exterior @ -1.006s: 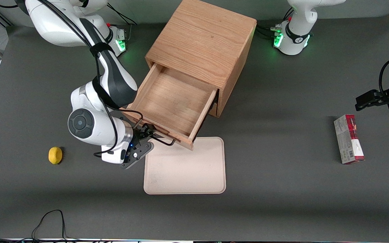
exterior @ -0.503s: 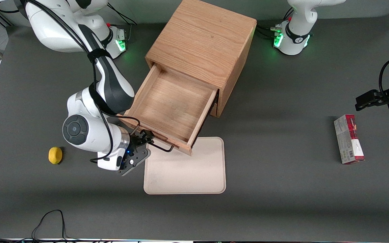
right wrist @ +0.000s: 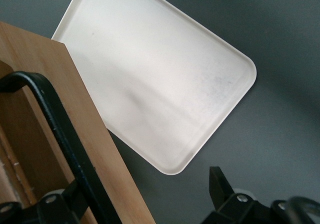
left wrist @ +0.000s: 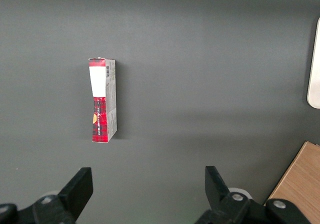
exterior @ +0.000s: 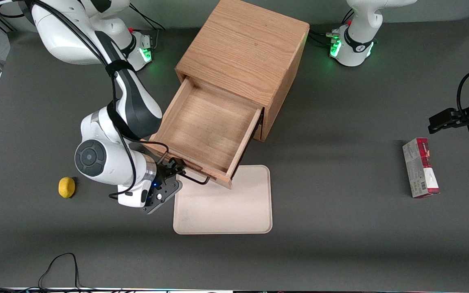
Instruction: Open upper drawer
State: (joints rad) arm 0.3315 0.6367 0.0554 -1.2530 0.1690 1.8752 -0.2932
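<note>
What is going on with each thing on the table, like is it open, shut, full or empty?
upper drawer: pulled open, empty inside.
handle: beside the gripper's fingers, over the tray's edge.
gripper: open, at the handle.
tray: flat, empty, partly under the drawer front.
lemon: lying loose on the table.
box: lying flat, closed.
cabinet: upright.

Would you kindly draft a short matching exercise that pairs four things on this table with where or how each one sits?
Things:
1. upper drawer
2. lemon
3. red carton
4. tool

States or places:
A. lying flat toward the parked arm's end
B. pulled out of the cabinet, empty
C. at the drawer's black handle
D. alone on the mat toward the working arm's end

Pairs: 1-B, 2-D, 3-A, 4-C
</note>
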